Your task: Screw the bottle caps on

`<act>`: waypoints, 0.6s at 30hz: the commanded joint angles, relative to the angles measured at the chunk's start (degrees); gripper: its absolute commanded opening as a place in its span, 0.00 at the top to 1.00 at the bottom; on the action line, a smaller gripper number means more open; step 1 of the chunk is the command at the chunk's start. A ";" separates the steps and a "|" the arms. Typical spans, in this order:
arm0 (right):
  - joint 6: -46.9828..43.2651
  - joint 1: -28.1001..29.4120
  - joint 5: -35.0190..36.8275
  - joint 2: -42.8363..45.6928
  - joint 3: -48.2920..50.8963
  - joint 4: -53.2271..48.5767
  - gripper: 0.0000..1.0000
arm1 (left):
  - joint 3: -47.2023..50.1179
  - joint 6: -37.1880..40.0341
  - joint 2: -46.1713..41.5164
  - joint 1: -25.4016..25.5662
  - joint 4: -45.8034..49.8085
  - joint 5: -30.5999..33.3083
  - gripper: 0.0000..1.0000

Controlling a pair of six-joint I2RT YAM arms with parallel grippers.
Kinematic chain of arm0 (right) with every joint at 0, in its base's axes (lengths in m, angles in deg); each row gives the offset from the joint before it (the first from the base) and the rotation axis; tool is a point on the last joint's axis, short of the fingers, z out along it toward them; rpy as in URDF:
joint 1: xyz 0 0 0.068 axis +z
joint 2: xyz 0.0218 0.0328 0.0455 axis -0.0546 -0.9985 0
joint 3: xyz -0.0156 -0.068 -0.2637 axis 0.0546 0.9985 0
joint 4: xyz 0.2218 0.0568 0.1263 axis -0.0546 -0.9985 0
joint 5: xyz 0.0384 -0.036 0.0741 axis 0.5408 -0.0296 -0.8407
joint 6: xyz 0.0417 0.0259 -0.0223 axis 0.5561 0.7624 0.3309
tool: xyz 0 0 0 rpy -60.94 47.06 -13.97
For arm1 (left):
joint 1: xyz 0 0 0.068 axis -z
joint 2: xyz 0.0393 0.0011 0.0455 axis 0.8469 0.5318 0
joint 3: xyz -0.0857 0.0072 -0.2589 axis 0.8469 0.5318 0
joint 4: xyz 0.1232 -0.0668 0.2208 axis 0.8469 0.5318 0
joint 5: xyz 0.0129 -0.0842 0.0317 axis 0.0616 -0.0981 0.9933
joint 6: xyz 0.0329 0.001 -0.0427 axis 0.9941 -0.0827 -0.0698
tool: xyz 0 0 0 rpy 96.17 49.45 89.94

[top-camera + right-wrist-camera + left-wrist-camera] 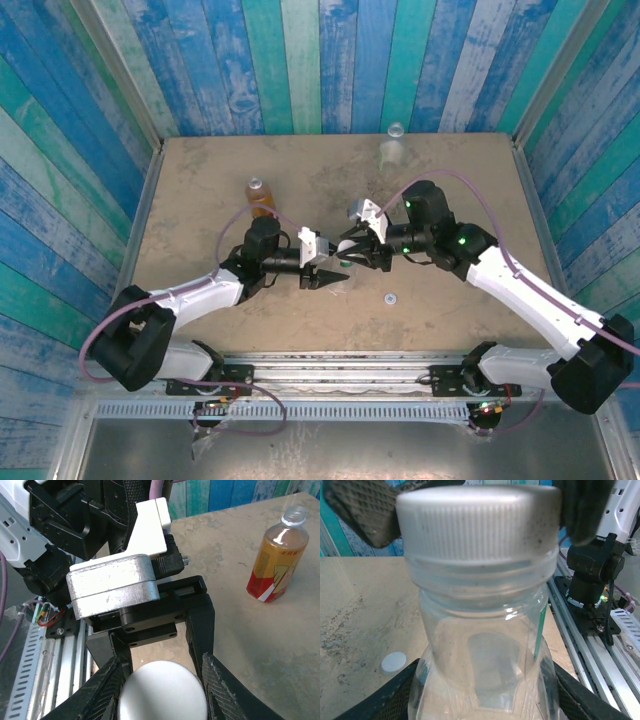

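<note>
White ribbed cap [477, 522] sits on the neck of a clear, green-labelled bottle [485, 650] at mid-table, pinched between the narrowly parted fingers of the right gripper [162, 695]. Below it, the left gripper [335, 277] clamps the bottle's body from both sides. A loose white cap [389, 298] lies on the sandy table [200, 170] nearby. An uncapped amber bottle [258, 200] stands apart.

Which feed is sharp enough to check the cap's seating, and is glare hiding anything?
Left wrist: the cap on the clear bottle is sharp, its ribs readable, with mild reflections on the plastic. Right wrist: the cap washes out to a white blur between the right hand's fingers. Top external: evenly lit, cap too small to judge.
</note>
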 commanded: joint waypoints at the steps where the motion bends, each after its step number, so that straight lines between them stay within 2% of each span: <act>1: 1.24 -0.33 1.41 -0.77 -1.44 -0.69 0.71 | -0.13 -2.17 -3.60 0.09 -3.67 3.81 0.56; 4: 5.51 -0.17 7.01 -1.39 -1.19 1.06 0.85 | 0.85 -6.50 -3.32 0.17 -10.15 13.47 0.57; 6: 9.07 0.24 12.14 -1.58 -0.56 2.16 0.85 | 1.23 -9.41 -2.42 0.67 -15.02 22.95 0.57; 8: 9.99 1.28 17.60 -1.25 0.78 3.08 0.85 | 1.03 -11.10 -0.95 1.20 -19.14 29.19 0.57; 11: 10.85 3.21 25.38 -0.82 2.52 4.87 0.86 | 0.25 -12.77 1.66 1.89 -24.03 34.43 0.57; 18: 15.54 8.45 43.89 -2.31 4.31 8.73 0.91 | -2.55 -10.95 5.31 3.60 -23.83 41.53 0.57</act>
